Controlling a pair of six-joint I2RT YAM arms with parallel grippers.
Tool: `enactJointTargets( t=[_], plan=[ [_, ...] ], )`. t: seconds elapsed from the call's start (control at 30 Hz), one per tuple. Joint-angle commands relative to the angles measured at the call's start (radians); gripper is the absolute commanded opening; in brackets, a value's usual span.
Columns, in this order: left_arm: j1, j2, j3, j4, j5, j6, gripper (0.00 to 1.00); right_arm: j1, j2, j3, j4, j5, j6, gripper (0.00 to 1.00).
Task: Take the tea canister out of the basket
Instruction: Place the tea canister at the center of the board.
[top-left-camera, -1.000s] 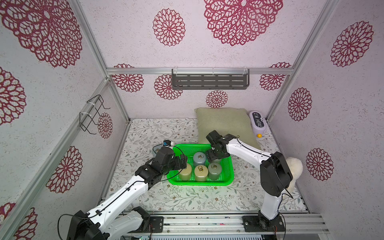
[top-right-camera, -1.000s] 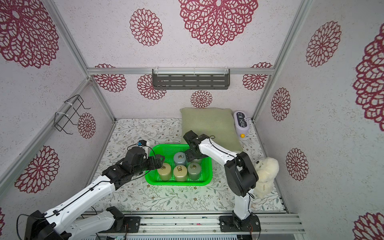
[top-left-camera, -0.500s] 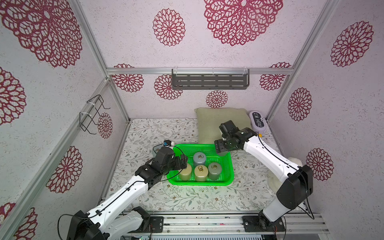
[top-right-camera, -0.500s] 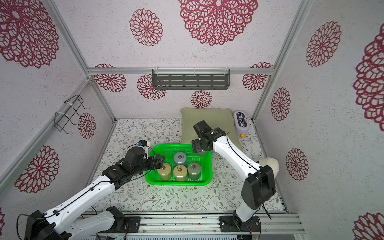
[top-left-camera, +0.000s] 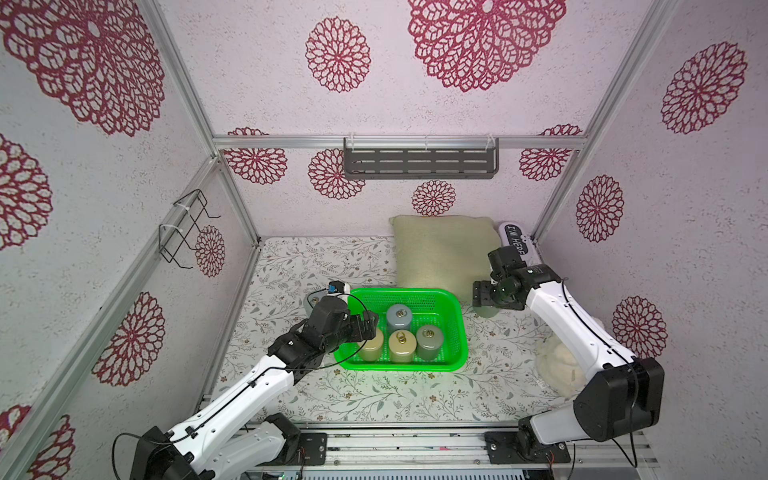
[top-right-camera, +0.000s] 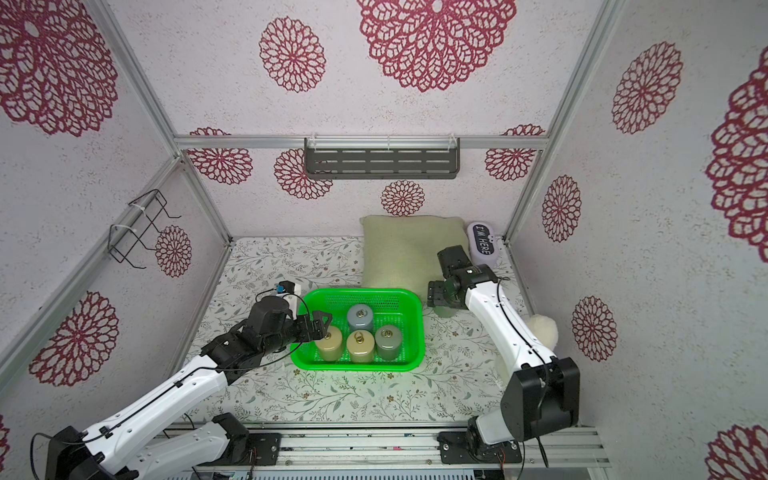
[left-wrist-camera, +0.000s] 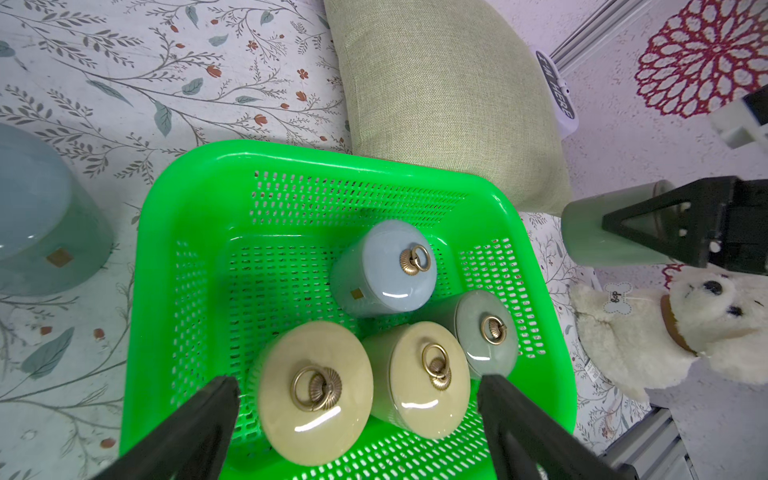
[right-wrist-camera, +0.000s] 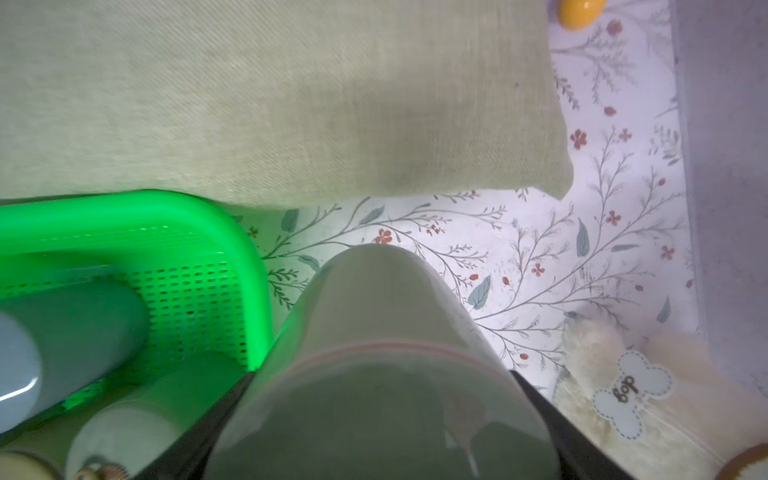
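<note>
While your right gripper pinches the green tea canister just outside the basket, at its three o'clock side, your left gripper hangs spread wide over a beige canister inside.

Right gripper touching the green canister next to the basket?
Touching. The right wrist view shows the green canister filling the right gripper, its sides against both jaws with no gap.

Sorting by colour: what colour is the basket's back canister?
Canister: pale blue-grey, best in the left wrist view.
</note>
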Motion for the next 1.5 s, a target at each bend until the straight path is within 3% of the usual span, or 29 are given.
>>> enactJointTargets(
  t=[0.0,0.7,0.87,1.13,1.17,1.47],
  plan=[
    [-0.014,-0.015,-0.013,0.016,-0.009,0.006,0.97,-0.038,-0.016,-0.037,0.105,-0.061,0.002,0.73],
    [-0.023,-0.014,-0.016,0.008,-0.035,0.010,0.97,-0.051,0.182,-0.148,0.252,-0.066,0.028,0.75],
    [-0.026,-0.016,-0.014,-0.003,-0.054,0.010,0.97,-0.051,0.204,-0.141,0.250,-0.064,0.030,0.80],
    [-0.028,-0.015,-0.017,-0.005,-0.064,0.011,0.97,-0.051,0.172,-0.122,0.239,-0.054,0.036,0.93],
    [-0.028,-0.015,-0.016,-0.008,-0.065,0.011,0.97,-0.051,0.163,-0.120,0.238,-0.051,0.036,0.99],
    [-0.030,-0.024,-0.029,-0.009,-0.136,0.025,0.97,-0.051,0.023,-0.111,0.240,-0.080,0.056,0.99]
  ],
)
